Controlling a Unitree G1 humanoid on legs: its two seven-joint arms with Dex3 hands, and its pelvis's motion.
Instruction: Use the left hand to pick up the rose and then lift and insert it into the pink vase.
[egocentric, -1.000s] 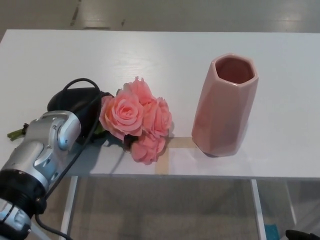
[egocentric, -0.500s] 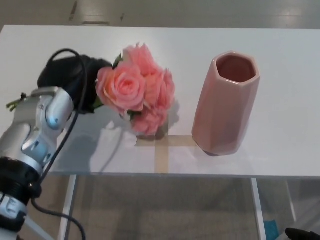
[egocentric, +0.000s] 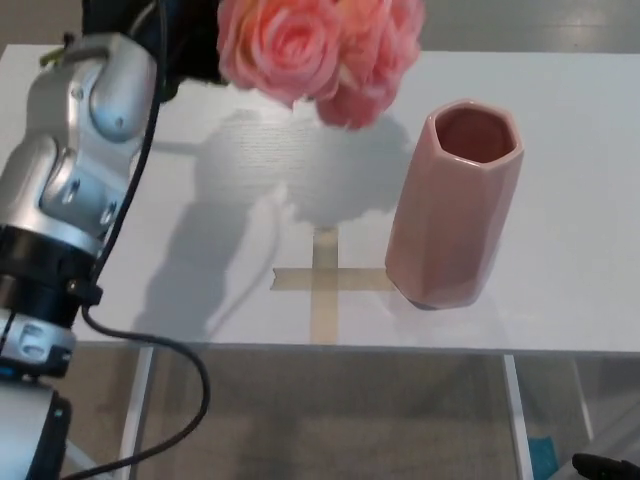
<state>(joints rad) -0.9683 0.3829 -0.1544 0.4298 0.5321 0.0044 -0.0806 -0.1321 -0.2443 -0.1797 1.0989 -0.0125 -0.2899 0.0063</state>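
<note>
While the left hand (egocentric: 170, 40) grips the rose (egocentric: 320, 50), the white table (egocentric: 560, 290) bears a tape cross (egocentric: 325, 280).

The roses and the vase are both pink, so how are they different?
The roses are up in the air, held by the left hand; the pink vase stands on the white table. The roses are ruffled petals in a bunch; the vase is smooth with flat sides. The roses are a brighter pink, the vase a duller pink. Both are pink.
</note>
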